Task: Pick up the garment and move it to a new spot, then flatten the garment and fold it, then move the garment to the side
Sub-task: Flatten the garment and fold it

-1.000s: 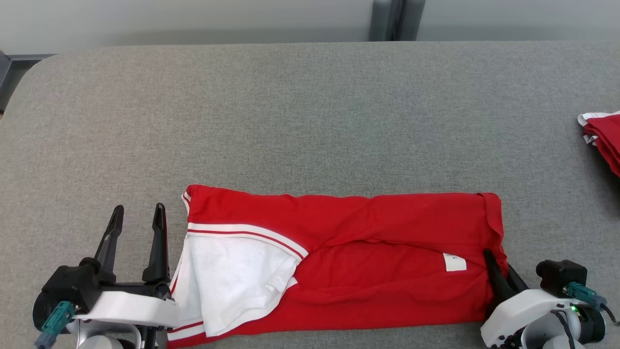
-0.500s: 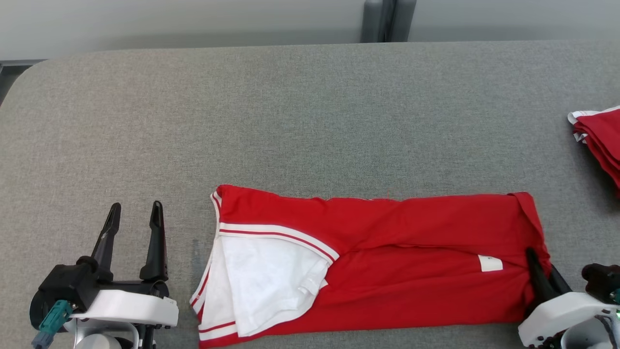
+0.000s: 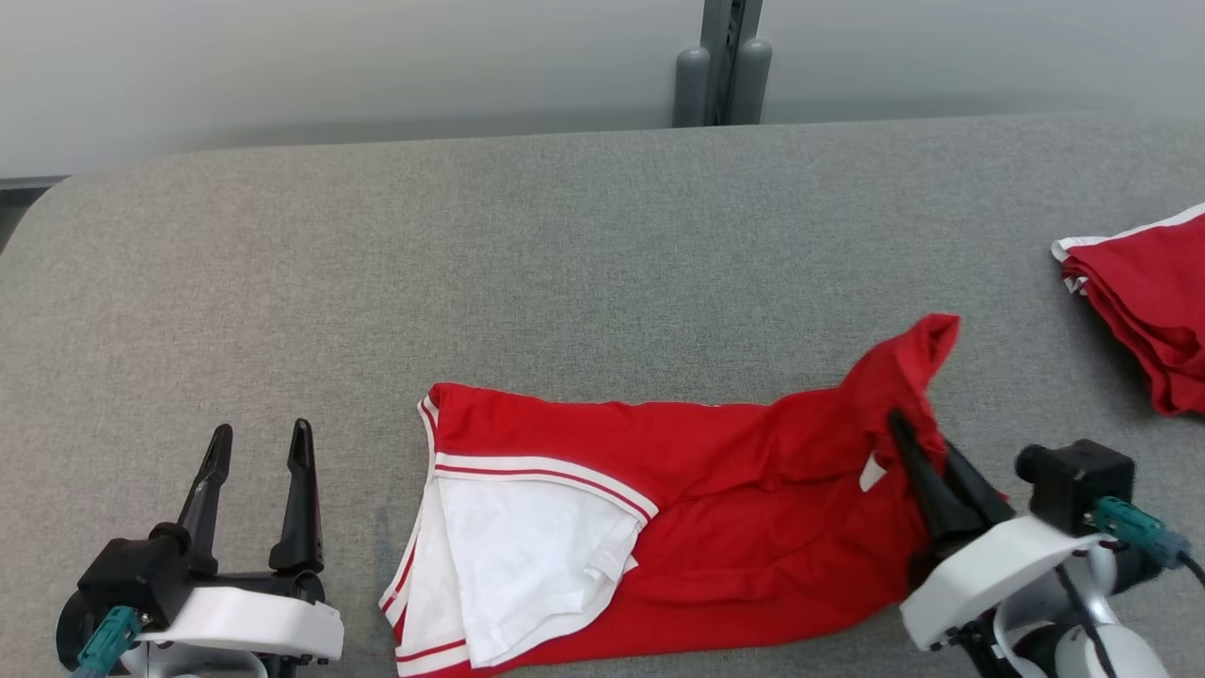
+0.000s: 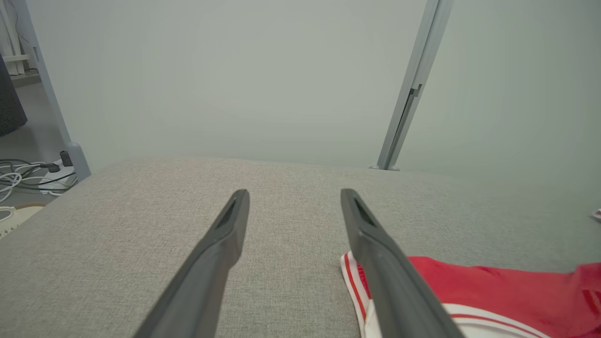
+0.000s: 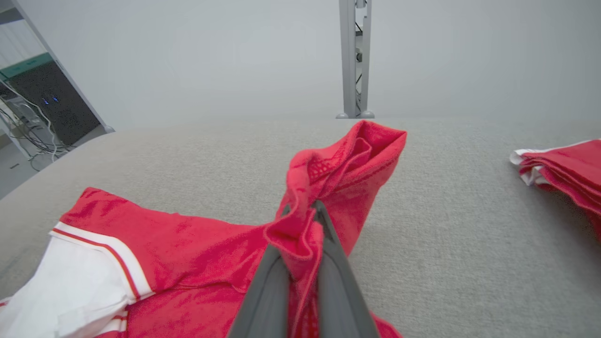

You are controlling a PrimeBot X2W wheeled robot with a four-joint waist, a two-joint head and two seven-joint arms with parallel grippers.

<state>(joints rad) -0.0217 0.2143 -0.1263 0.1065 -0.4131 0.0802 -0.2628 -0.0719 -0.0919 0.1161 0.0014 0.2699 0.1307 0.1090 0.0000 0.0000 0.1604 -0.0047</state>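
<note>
Light: bright, even, diffuse, falling from above.
Shadows: soft dark band on the wall (image 3: pixel 377 75) just behind the table (image 3: pixel 602 235); faint shade beside the lifted garment (image 3: pixel 734 471).
Focus: head view crisp; wrist views softer, hazy, pale.
Distortion: wrist views bow the table's far edge.

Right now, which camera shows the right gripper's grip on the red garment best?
The right wrist view: close-up, the right gripper is shut on a bunched fold of the red garment. The head view shows that grip smaller, from above, cloth bunched around the fingers. The left wrist view gives the garment's striped end.
</note>
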